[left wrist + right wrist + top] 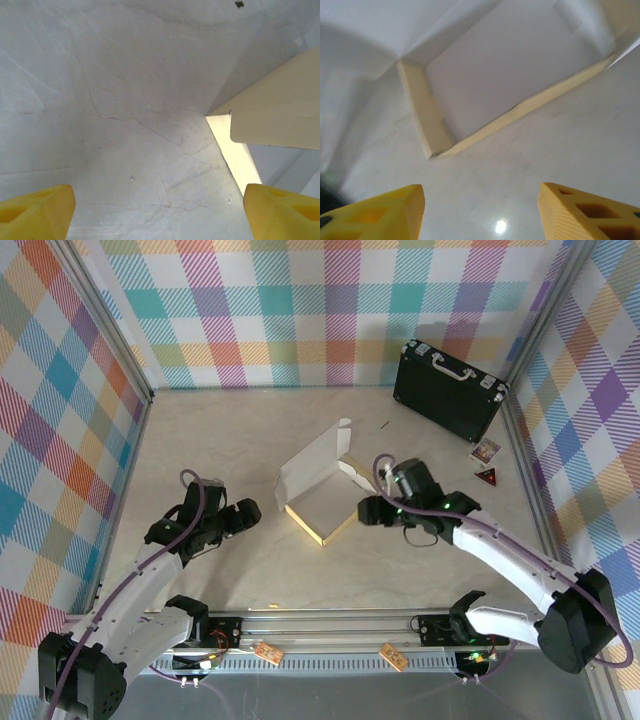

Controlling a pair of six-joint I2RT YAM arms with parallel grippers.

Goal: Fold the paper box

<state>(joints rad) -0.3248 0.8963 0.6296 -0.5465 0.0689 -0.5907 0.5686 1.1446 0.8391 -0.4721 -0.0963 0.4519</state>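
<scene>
1. Paper box [318, 495]: centre of table [200, 440]; tray walls up, lid standing open, not yet shut.
2. Left gripper [248, 511], right gripper [366, 510]: jaws apart, empty, near box.
3. Est. remaining: close lid, tuck tabs.

Bright, even light from above fills the sharp overhead view, leaving only faint, soft shadows on the table [220, 440]. In the right wrist view a small glare spot shines on the tabletop, while the paper box [520, 75] looks blurred and the fingertips [375, 212] of the right gripper [481, 212] look sharp.
</scene>
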